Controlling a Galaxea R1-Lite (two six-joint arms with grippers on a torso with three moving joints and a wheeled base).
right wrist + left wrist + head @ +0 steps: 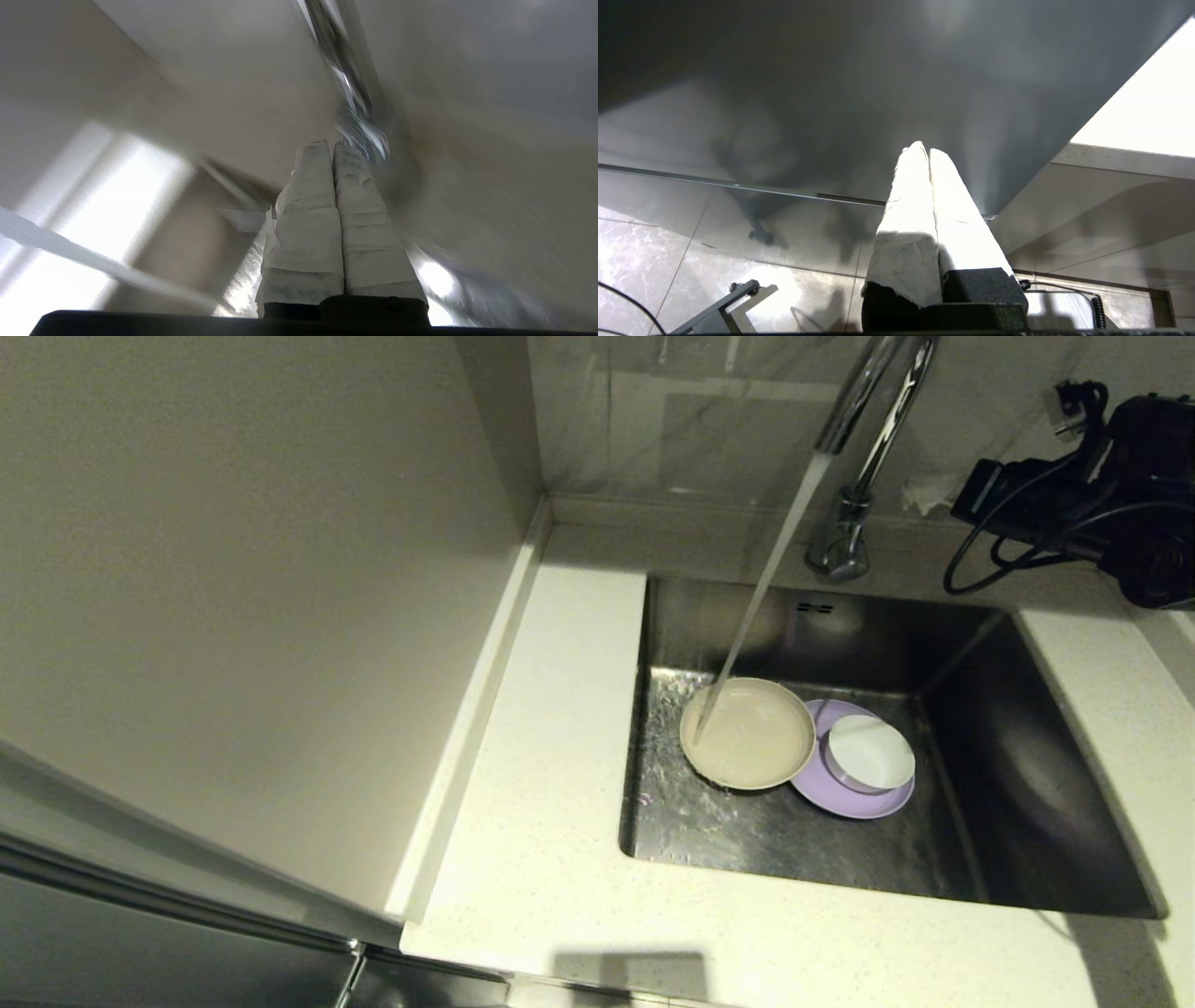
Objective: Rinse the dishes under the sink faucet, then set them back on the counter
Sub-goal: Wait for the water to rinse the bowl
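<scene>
Head view: left arm not visible. The dark right gripper with its cables [1102, 495] is at the far right above the worktop [541, 859], cut off by the frame edge. The top of the chrome gooseneck faucet [854, 476] is cut off at the upper edge; its base stands behind the sink's far rim.

Water stream [766, 579] runs from the spout, slanting down to the left, and lands on the left part of the beige plate [747, 733].

Sink contents: the beige plate lies flat on the basin floor, left of centre. The lavender plate [854, 793] lies to its right, its left edge hidden under the beige plate's rim. The white bowl [870, 753] sits upright on the lavender plate, touching or just beside the beige plate. Basin floor wet and rippled on the left. Drain strainer not visible. Two overflow slots show on the far wall.

Room: the right half of the basin is open. A broad strip of worktop lies left of the sink, up to the raised edge against the wall; a narrower strip on the near side.

Left wrist view: left pincer [924, 151] fingers pressed together, holding nothing, facing a grey cabinet panel [831, 93] with tiled floor [668, 242] behind; low, off the worktop.

Right wrist view: right pincer [329, 147] fingers pressed together, empty, tips near a blurred chrome faucet tube [345, 84].
</scene>
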